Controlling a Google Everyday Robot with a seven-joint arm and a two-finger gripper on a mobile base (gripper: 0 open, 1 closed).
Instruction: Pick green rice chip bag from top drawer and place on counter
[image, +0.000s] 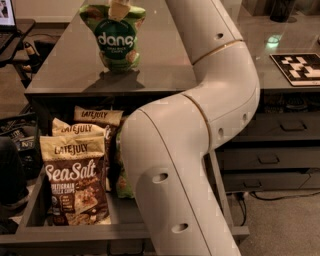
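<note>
The green rice chip bag (116, 39) stands upright over the counter (165, 70), near its left front part, its bottom at or just above the glossy surface. My gripper (119, 7) is at the top edge of the view, shut on the bag's top seam. My white arm (200, 125) bends down across the middle and hides the right part of the open top drawer (75, 234). A second green pouch (124, 176) shows partly in the drawer, behind the arm.
Three brown-and-cream Late July bags (75, 182) stand in the drawer's left half. A black-and-white marker board (297, 67) lies on the counter at right. Narrow dark drawers with bar handles (270, 160) sit to the right. Dark clutter (12, 165) lies on the floor at left.
</note>
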